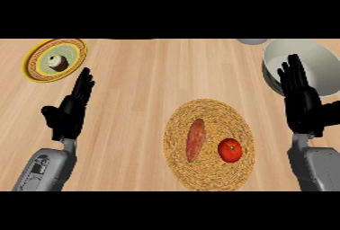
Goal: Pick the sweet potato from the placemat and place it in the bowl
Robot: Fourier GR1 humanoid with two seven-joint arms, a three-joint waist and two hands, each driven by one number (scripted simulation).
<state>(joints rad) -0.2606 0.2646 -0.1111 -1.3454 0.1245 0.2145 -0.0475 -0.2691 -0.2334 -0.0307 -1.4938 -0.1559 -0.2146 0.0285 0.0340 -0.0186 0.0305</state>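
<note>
Wooden table [133, 81], seen from above. Centre-right: woven placemat [209, 177] bearing the sweet potato [196, 139], lying lengthwise, with a tomato [230, 149] just beside it. Upper right: pale bowl [312, 51], partly overlapped by the right robot hand [305, 105], fingers straight and holding nothing. Left robot hand [69, 112] likewise spread, near a yellow-rimmed plate [75, 47] carrying what may be a cupcake [58, 62].
</note>
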